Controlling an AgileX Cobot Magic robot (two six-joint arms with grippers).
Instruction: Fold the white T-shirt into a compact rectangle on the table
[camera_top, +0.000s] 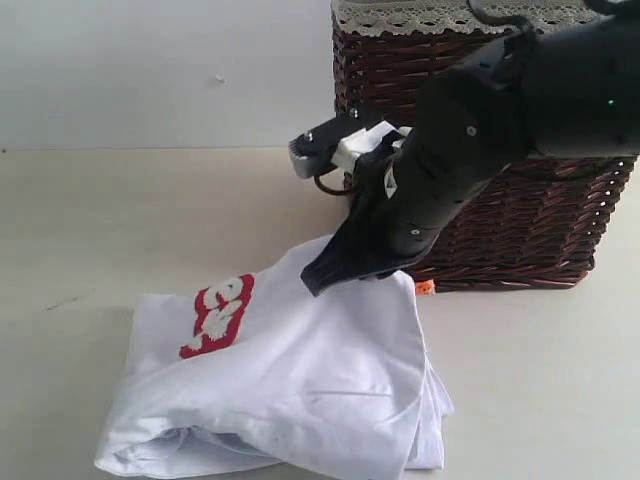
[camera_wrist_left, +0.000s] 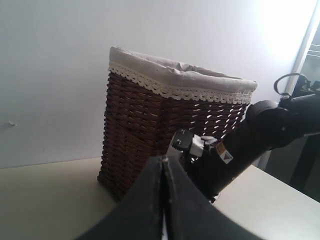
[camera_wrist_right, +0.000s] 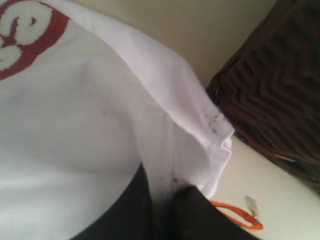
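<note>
Mid-fold: right gripper pinching far edge of white T-shirt near basket. Left gripper clenched, looks empty. Next, probably: let go of edge, go to shirt's left part.

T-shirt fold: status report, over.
Left gripper shut, empty. Right gripper pinching T-shirt edge nearest basket. T-shirt partly folded, rumpled. Basket close behind.
</note>
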